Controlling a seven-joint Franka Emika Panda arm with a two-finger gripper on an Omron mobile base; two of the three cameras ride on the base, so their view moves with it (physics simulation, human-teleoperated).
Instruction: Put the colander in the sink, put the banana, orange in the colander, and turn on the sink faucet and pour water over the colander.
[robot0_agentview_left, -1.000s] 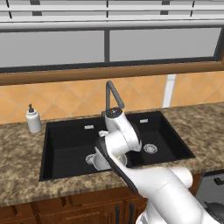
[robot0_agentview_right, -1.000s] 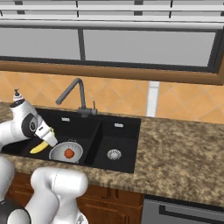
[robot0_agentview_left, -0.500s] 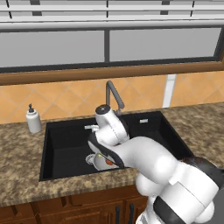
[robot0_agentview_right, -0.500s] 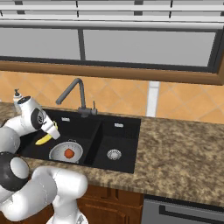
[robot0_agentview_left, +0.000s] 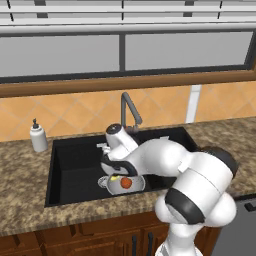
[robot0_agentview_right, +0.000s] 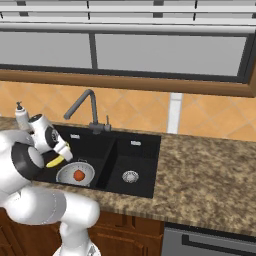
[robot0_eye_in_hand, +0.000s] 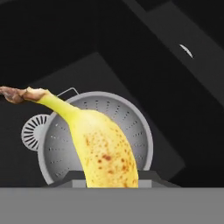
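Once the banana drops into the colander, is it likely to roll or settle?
The banana is curved and long, so it probably settles rather than rolls. It may lean on the orange already in the colander. It looks stiff, not floppy.

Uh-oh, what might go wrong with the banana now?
1. The banana hangs from the tool over the colander; dropped off-centre, it might hit the rim and slide into the sink.
2. The orange already lies inside, so the banana could land on it and roll out.
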